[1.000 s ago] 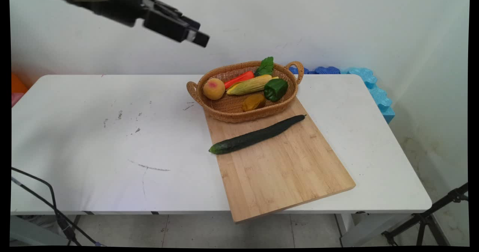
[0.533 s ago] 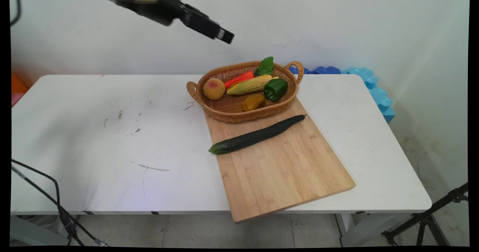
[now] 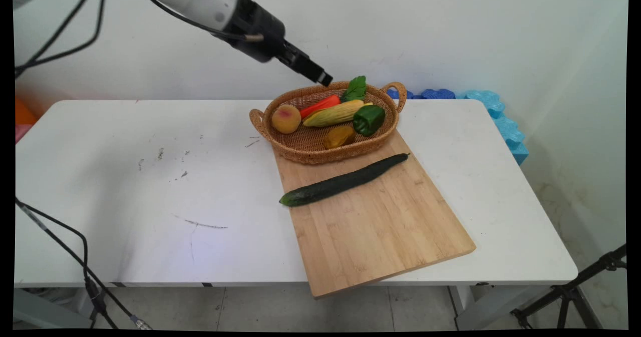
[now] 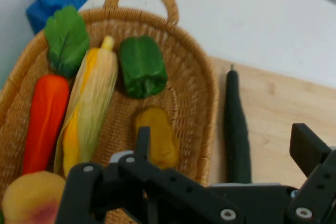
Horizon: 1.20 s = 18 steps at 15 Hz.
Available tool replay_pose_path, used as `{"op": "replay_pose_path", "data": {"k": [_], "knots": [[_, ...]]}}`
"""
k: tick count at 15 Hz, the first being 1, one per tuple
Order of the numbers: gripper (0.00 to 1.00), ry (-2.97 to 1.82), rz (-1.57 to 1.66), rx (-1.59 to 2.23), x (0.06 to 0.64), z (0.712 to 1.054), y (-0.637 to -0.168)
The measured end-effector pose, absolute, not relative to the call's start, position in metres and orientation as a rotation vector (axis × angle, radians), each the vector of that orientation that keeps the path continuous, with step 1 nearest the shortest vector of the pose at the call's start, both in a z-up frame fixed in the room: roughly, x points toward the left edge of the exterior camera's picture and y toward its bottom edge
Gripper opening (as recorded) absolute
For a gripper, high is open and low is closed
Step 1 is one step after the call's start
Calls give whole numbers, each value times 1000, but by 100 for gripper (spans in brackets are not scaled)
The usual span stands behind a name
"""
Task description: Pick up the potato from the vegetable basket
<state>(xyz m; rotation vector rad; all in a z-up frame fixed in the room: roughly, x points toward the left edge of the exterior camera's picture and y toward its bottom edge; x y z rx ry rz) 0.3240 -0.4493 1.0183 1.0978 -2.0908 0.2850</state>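
Main view, for you: black two-finger end effector (image 3: pixel 324 80), spread apart and empty, has descended rightward to the oval wicker basket (image 3: pixel 300 152) of vegetables; long dark-green cucumber (image 3: pixel 343 180) unmoved on bamboo board (image 3: pixel 380 227).

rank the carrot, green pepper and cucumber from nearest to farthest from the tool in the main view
The tool hangs over the basket's far rim.
1. carrot: just below the tool, at the back of the basket.
2. green pepper: toward the basket's right end.
3. cucumber: outside the basket, lying on the cutting board in front of it.
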Motion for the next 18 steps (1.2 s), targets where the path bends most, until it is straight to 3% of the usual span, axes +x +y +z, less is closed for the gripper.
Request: {"op": "replay_pose_path", "data": {"k": [18], "knots": [[100, -2216, 212, 1415, 255, 902, -540]]}}
